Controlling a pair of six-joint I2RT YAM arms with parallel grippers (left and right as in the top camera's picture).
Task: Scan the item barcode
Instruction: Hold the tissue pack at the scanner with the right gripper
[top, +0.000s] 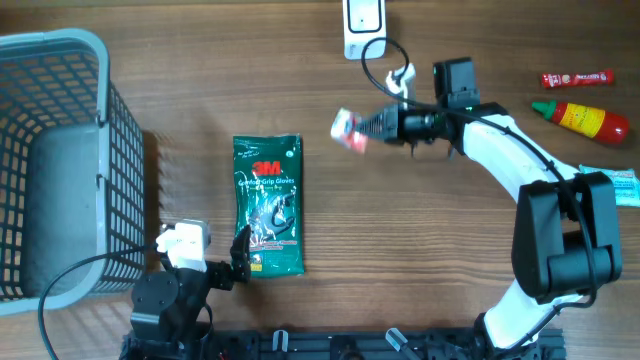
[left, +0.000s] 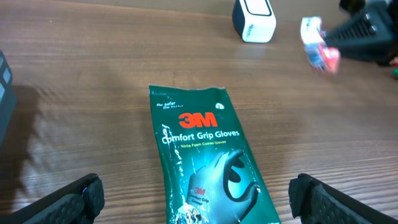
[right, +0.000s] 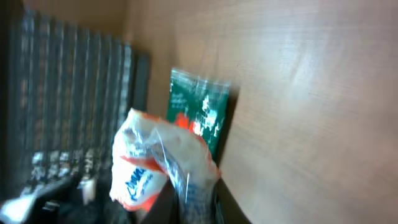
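The right gripper (top: 366, 127) is clamping nearly shut on a small red-and-white packet (top: 346, 130), holding it above the table near the white scanner (top: 362, 22). The left gripper (left: 198, 199) is gaping wide, holding nothing, by the green gloves pack (top: 268, 205). The grey basket (top: 60, 42) is showing only its floor.

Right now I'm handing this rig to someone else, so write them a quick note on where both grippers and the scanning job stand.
Right gripper: shut on the small red and white packet, held off the table just short of the white scanner.
Left gripper: open and empty, at the near end of the 3M gloves pack, which lies flat mid-table.
Done: packet picked up. The pictures do not show whether it has been scanned.
Left: present its barcode to the scanner. The gloves pack is probably next.
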